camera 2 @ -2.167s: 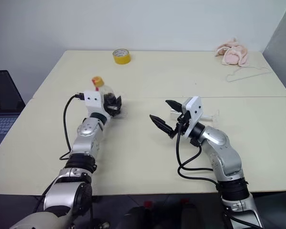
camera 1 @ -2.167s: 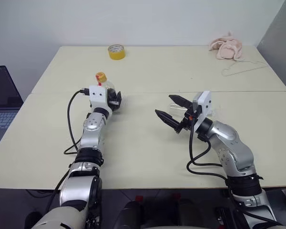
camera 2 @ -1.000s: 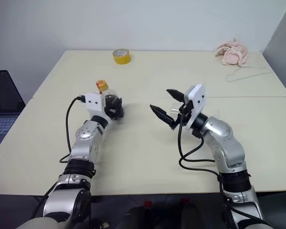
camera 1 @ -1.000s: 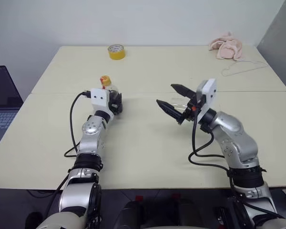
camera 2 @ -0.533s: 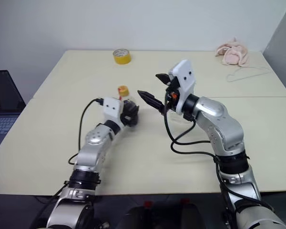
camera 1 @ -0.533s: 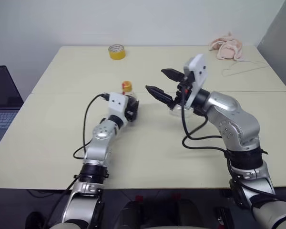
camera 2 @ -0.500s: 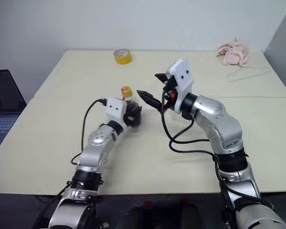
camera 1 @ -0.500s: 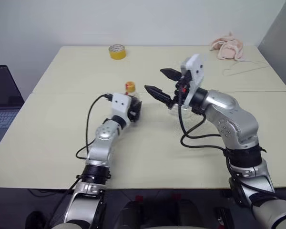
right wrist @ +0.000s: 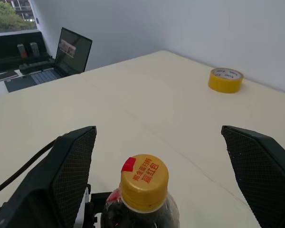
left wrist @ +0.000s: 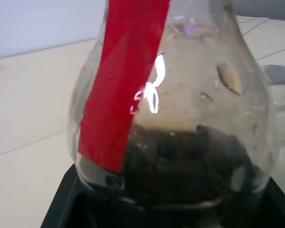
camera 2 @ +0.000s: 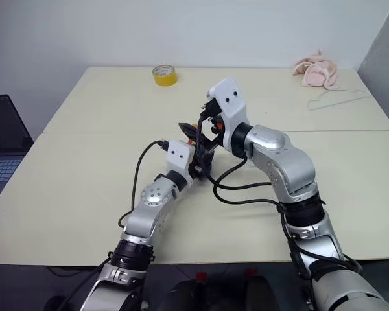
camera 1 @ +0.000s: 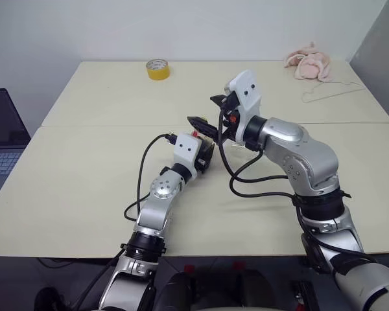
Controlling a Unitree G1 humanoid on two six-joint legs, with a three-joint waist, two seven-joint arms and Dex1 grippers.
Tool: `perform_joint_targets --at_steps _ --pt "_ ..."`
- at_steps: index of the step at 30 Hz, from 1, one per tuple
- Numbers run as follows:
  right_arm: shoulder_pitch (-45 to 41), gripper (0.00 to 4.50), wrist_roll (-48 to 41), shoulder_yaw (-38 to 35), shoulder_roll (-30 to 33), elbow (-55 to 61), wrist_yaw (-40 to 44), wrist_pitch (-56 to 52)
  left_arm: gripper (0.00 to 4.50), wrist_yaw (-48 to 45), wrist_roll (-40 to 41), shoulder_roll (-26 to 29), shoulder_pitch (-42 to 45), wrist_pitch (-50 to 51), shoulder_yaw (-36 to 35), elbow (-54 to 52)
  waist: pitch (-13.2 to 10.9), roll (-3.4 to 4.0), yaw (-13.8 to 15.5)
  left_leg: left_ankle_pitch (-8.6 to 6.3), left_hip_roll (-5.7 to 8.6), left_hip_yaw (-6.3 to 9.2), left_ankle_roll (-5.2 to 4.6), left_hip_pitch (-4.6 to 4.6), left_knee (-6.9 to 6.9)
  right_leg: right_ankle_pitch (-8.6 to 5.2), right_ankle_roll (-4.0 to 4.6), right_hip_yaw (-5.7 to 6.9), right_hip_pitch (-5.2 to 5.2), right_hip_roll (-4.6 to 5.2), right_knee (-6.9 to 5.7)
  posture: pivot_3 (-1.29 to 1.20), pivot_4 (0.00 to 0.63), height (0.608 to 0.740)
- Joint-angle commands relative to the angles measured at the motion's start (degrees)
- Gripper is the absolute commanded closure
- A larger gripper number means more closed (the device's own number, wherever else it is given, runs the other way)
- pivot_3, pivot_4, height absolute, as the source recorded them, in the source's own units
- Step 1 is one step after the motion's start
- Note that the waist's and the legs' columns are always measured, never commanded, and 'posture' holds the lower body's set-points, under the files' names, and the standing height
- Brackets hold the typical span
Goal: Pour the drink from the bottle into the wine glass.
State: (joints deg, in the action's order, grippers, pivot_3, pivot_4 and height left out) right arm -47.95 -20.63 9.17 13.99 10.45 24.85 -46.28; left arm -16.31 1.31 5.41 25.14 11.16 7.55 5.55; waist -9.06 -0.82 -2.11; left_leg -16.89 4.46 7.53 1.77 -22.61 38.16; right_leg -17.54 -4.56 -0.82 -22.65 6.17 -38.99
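While the left gripper (camera 1: 206, 157) is clamping the bottle (left wrist: 171, 118) upright over mid-table | right gripper (right wrist: 161, 175) is spreading wide around its cap (right wrist: 144, 181) | left wrist view is showing drink (left wrist: 185, 166) low inside | head views are hiding the bottle

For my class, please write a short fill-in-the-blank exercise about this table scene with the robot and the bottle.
1. The left gripper is shut on the ____.
2. The bottle's cap is ____ in colour.
3. The right gripper stands ____ around the cap.
4. The tape roll lies near the table's ____ edge.

Missing words: bottle; yellow; open; far
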Motion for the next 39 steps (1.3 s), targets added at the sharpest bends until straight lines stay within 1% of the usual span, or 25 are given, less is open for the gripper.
perform_joint_targets --at_steps 1,5,10,14,20,22,24,30,31,33,35,36,39 --pt "-0.27 0.00 0.45 0.19 0.70 2.86 0.44 -0.80 2.22 -0.94 0.28 0.13 0.31 -0.52 0.49 -4.55 0.00 0.00 0.00 0.00 0.00 0.00 0.00 -0.01 0.00 0.00 0.00 0.00 -0.01 0.00 0.00 0.00 0.150 0.740" --pt "0.30 0.00 0.66 0.43 0.72 3.25 0.28 -1.65 2.22 -1.27 -0.11 0.35 -1.02 -0.10 1.09 -7.21 0.00 0.00 -0.22 0.00 -0.01 0.00 0.00 -0.03 0.00 0.00 0.00 0.00 -0.03 0.00 -0.01 0.00 0.150 0.740" --pt "0.80 0.00 0.55 0.00 0.31 4.17 0.26 -1.84 2.24 0.36 -0.10 0.19 -6.07 2.58 1.34 -14.96 0.00 0.00 -0.51 0.00 -0.01 -0.01 0.00 -0.07 -0.01 0.00 0.00 -0.03 -0.08 0.00 -0.01 0.00 0.150 0.740" --pt "0.93 0.00 0.26 -0.05 -0.22 5.05 0.55 -2.23 2.26 1.76 0.42 -0.38 -8.67 4.50 0.36 -18.86 0.00 0.00 -0.63 0.01 -0.02 -0.01 0.01 -0.21 0.02 0.00 0.01 -0.03 -0.25 -0.01 -0.06 0.00 0.150 0.740" --pt "0.99 0.00 0.24 0.35 -0.86 5.32 1.17 -2.65 2.27 3.15 -0.08 -0.29 -9.01 5.52 0.11 -20.62 0.00 0.01 -0.62 0.01 -0.01 -0.02 0.01 -0.23 0.04 0.00 0.01 -0.02 -0.26 -0.01 -0.07 0.00 0.150 0.740" --pt "1.04 0.39 0.22 0.38 -0.95 5.34 1.27 -2.60 2.27 3.44 -0.19 -0.30 -9.11 5.64 0.21 -20.79 0.00 0.01 -0.64 0.01 -0.01 -0.02 0.01 -0.23 0.04 0.00 0.01 -0.03 -0.27 -0.01 -0.07 0.00 0.150 0.740" --pt "1.10 0.92 0.23 0.43 -1.01 5.41 1.30 -2.58 2.27 3.83 -0.35 -0.25 -9.30 5.62 0.24 -20.97 0.00 0.01 -0.65 0.01 -0.01 -0.03 0.01 -0.23 0.04 0.00 0.01 -0.03 -0.28 -0.01 -0.07 0.00 0.150 0.740" --pt "1.12 2.96 0.05 0.62 -1.07 5.49 1.34 -2.36 2.27 4.42 -0.29 -0.31 -9.50 5.76 0.50 -21.20 0.00 0.01 -0.65 0.01 -0.01 -0.03 0.01 -0.23 0.04 0.01 0.01 -0.03 -0.29 -0.01 -0.07 0.00 0.150 0.740" --pt "1.10 3.22 0.04 0.71 -1.01 5.44 1.43 -2.23 2.27 4.47 -0.24 -0.30 -9.50 5.78 0.52 -21.21 0.00 0.01 -0.65 0.01 -0.01 -0.03 0.01 -0.24 0.04 0.00 0.01 -0.03 -0.29 -0.01 -0.07 0.00 0.150 0.740" --pt "1.07 3.23 0.02 0.95 -0.71 5.22 1.90 -1.81 2.34 4.53 -0.13 -0.33 -9.48 5.72 0.60 -21.18 0.00 0.01 -0.64 0.01 -0.01 -0.03 0.01 -0.24 0.04 0.00 0.01 -0.03 -0.29 -0.01 -0.07 0.00 0.150 0.740" --pt "1.04 3.23 0.03 1.15 -0.41 4.95 2.48 -1.25 2.51 4.54 -0.07 -0.33 -9.46 5.64 0.70 -21.10 0.00 0.01 -0.65 0.01 -0.01 -0.03 0.01 -0.24 0.04 0.00 0.01 -0.03 -0.29 -0.01 -0.07 0.00 0.150 0.740" --pt "0.89 3.23 0.05 1.52 0.24 4.28 4.12 0.20 2.58 4.50 -0.01 -0.37 -9.45 5.61 0.78 -20.97 0.00 0.01 -0.65 0.01 -0.01 -0.03 0.01 -0.24 0.04 0.00 0.01 -0.03 -0.29 -0.01 -0.07 0.00 0.150 0.740" --pt "-0.08 3.23 0.11 3.22 3.31 0.25 12.67 7.35 2.77 4.32 0.21 -0.46 -9.65 5.59 0.89 -20.95 0.00 0.01 -0.61 0.01 0.00 -0.04 0.01 -0.25 0.05 0.00 0.01 -0.03 -0.29 0.00 -0.06 0.00 0.150 0.740"
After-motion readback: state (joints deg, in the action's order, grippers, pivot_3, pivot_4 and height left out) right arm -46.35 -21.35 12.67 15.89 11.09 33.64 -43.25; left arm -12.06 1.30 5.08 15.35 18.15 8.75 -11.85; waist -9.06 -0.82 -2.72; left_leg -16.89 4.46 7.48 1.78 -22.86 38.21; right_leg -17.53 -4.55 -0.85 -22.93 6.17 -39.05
